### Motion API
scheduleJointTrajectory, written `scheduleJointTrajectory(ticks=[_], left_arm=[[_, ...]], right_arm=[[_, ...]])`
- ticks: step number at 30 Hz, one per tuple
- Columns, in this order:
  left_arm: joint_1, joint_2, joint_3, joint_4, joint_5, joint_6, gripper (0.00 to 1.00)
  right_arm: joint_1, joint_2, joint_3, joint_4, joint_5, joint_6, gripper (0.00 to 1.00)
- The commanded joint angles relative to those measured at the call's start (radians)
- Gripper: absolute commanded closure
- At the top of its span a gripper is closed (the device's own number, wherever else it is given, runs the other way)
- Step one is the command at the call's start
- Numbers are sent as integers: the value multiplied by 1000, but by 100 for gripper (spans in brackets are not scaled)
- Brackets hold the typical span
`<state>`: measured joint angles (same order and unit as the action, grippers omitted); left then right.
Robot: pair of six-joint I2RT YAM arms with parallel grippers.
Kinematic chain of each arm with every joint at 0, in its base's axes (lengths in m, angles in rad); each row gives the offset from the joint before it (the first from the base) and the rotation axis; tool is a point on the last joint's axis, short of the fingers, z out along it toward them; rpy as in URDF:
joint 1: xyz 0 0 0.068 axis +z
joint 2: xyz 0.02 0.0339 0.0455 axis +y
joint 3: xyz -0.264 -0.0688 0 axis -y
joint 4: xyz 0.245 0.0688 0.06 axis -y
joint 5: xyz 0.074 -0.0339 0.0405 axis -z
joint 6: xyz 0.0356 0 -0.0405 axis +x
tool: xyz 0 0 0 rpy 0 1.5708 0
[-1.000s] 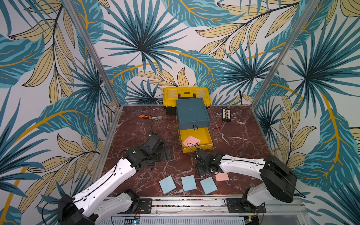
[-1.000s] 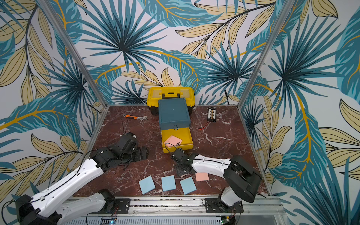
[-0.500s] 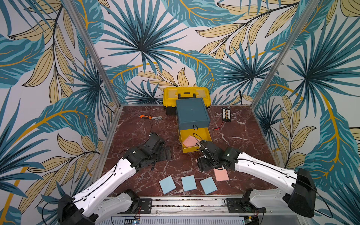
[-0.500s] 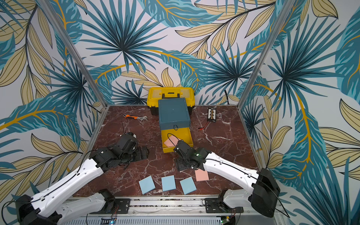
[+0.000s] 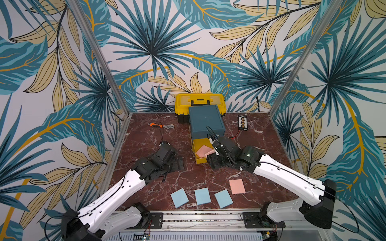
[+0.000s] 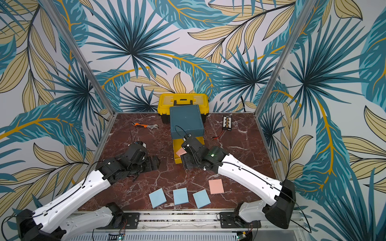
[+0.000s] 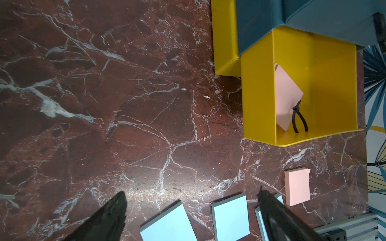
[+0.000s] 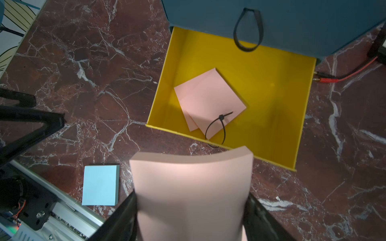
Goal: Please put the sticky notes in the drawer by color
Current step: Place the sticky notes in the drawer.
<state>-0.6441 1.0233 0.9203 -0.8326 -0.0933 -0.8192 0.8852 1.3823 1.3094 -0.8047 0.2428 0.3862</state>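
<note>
Right gripper (image 8: 190, 200) swung from near the table's (image 5: 208, 177) front edge to the open yellow drawer (image 8: 277, 108), clamped on a bowed pink pad (image 8: 192, 179) at its front rim — next: reach in, release; left gripper (image 7: 192, 210) idle, jaws apart.

three blue sticky notes (image 5: 179, 197), three or four pink sticky notes (image 5: 237, 186) (overlap in drawer (image 8: 271, 94) unclear), one toolbox (image 5: 200, 100), one wrench (image 5: 161, 125).
</note>
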Motion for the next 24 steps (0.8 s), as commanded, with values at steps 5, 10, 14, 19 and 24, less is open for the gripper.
scheduleJointTrajectory(ticks=[5, 10, 14, 19, 24], left_arm=[[8, -20, -13, 20, -19, 2, 0], [10, -15, -19, 29, -15, 2, 0], [14, -22, -23, 30, -17, 3, 0], [17, -20, -22, 30, -17, 3, 0], [19, -30, -33, 29, -22, 0, 0]], right_arm=[[-4, 96, 40, 91, 65, -58, 26], [-11, 141, 31, 152, 97, -54, 25], [-21, 168, 26, 188, 114, -56, 25], [-28, 195, 16, 225, 150, -57, 25], [-44, 219, 17, 254, 143, -51, 25]])
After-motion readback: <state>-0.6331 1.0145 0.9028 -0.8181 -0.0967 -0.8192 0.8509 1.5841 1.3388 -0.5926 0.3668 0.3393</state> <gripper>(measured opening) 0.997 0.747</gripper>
